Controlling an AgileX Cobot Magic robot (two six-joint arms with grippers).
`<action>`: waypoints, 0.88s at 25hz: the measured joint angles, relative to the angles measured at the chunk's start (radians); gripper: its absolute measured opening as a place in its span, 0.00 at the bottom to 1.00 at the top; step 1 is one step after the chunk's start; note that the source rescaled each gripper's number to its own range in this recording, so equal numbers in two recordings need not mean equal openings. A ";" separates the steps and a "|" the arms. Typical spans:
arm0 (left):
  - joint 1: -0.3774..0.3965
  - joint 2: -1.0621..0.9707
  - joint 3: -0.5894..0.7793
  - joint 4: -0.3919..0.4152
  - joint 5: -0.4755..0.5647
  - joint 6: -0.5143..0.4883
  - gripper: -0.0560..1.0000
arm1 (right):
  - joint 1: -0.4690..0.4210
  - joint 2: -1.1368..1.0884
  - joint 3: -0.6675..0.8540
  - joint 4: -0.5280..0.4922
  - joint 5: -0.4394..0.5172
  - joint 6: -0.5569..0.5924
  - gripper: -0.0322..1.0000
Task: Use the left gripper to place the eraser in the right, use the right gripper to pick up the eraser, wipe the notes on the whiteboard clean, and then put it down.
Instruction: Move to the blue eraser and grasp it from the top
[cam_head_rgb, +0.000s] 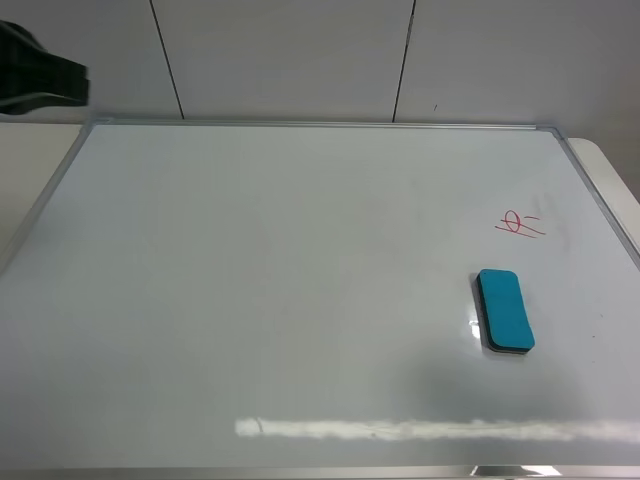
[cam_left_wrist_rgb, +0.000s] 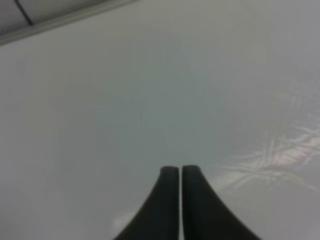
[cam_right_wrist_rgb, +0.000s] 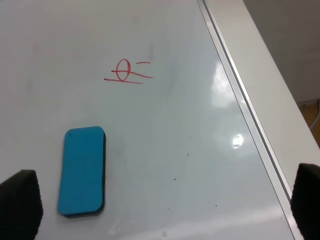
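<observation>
The teal-blue eraser (cam_head_rgb: 505, 310) lies flat on the right part of the whiteboard (cam_head_rgb: 280, 280), just in front of the red notes (cam_head_rgb: 520, 222). In the right wrist view the eraser (cam_right_wrist_rgb: 82, 170) lies below the notes (cam_right_wrist_rgb: 127, 71). My right gripper (cam_right_wrist_rgb: 164, 202) is open wide and empty, above the board; the eraser is near one fingertip (cam_right_wrist_rgb: 20, 200). My left gripper (cam_left_wrist_rgb: 178, 170) is shut and empty above bare whiteboard (cam_left_wrist_rgb: 150, 90). In the exterior view only a black part of the left arm (cam_head_rgb: 40, 75) shows at the far left, and the right gripper is out of view.
The board's silver frame (cam_head_rgb: 600, 210) runs along the right, with the pale table edge (cam_right_wrist_rgb: 270, 75) beyond it. A wall with vertical seams (cam_head_rgb: 400, 60) stands behind the board. Glare streaks (cam_head_rgb: 400, 430) lie near the front edge.
</observation>
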 joint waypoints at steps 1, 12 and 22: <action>0.027 -0.067 0.018 0.003 0.011 0.000 0.07 | 0.000 0.000 0.000 0.000 0.000 0.000 1.00; 0.254 -0.533 0.056 0.102 0.389 0.046 0.90 | 0.000 0.000 0.000 0.000 0.000 0.000 1.00; 0.260 -0.788 0.067 -0.057 0.561 0.061 0.99 | 0.000 0.000 0.000 0.000 0.000 0.000 1.00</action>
